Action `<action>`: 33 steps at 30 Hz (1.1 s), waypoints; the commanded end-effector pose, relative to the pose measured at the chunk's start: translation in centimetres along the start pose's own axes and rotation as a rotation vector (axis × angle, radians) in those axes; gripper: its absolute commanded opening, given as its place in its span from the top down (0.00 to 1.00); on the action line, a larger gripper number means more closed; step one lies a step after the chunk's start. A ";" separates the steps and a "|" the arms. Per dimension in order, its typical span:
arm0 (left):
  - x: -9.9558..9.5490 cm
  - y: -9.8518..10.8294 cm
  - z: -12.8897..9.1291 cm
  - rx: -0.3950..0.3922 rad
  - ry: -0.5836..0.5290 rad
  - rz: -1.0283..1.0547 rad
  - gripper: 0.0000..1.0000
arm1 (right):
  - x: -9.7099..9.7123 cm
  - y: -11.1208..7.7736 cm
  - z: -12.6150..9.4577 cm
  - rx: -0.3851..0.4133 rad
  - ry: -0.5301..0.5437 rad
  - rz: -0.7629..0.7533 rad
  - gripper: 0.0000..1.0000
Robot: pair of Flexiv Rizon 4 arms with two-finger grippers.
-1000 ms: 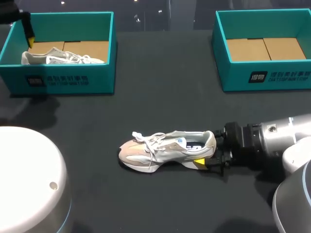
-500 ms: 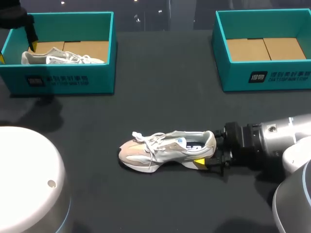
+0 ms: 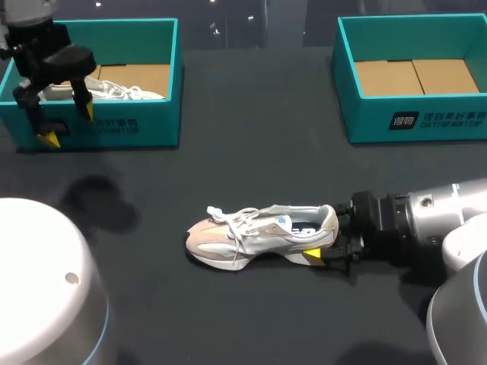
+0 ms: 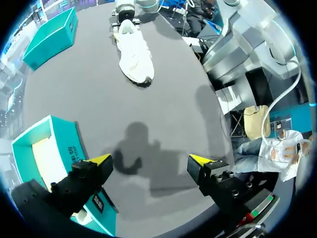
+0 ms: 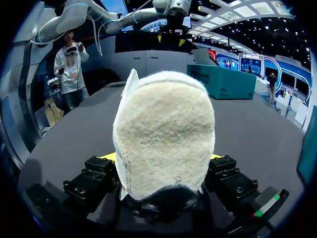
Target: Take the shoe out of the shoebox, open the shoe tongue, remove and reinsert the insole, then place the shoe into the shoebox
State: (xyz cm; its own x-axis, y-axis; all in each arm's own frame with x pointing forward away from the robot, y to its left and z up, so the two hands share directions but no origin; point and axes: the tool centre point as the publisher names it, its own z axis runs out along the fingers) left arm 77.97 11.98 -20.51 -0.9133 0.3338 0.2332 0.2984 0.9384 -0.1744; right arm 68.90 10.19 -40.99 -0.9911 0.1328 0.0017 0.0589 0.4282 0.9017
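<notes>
- The left gripper [image 3: 68,125], fingers apart and empty, has swung nearer the robot, high above the left shoebox [image 3: 114,125].
- The right gripper [image 3: 327,247] stays clamped on the heel of the shoe [image 3: 255,234]; tongue-opening likely follows.

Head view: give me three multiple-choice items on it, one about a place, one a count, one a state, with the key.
1. Where is the beige shoe?
A) inside a box
B) on the table
C) held up in the air

2. How many teal boxes stand on the table?
A) one
B) two
C) three

3. The left end effector is:
A) open, holding nothing
B) shut on a shoe
C) shut on a box wall

Key:
1 B, the shoe lies flat on the dark surface, nearer the robot than the boxes.
2 B, there is only the left shoebox and the right shoebox.
3 A, its yellow tips stand wide apart and grip nothing.
</notes>
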 end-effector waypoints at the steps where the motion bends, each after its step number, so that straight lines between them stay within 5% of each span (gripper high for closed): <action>1: -0.2 -2.4 0.8 -0.005 0.009 -0.008 0.00 | -0.1 -0.2 0.2 0.005 0.001 0.000 1.00; 16: 0.1 -3.5 0.8 -0.029 -0.054 0.053 0.00 | -0.1 -0.2 0.2 0.005 0.001 0.000 1.00; 19: 1.0 -3.9 1.7 0.007 -0.066 -0.063 0.00 | -0.1 -0.2 0.2 0.005 0.001 0.000 1.00; 23: 1.9 -5.7 3.3 0.046 -0.035 -0.227 0.00 | -0.1 -0.2 0.2 0.005 0.001 0.000 1.00; 28: 3.1 -8.8 5.5 -0.007 -0.158 -0.445 0.00 | -0.1 -0.2 0.2 0.005 0.001 0.000 1.00; 33: 2.5 -12.0 7.1 -0.024 -0.130 -0.697 0.00 | -0.1 -0.2 0.2 0.005 0.001 0.000 1.00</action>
State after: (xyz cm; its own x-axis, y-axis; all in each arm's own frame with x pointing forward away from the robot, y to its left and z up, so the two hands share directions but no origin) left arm 71.09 2.66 -23.88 -0.9722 -0.1026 0.2103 -0.1254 0.9872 -0.0983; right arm 68.90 10.18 -41.00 -0.9912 0.1327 0.0017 0.0589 0.4283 0.9017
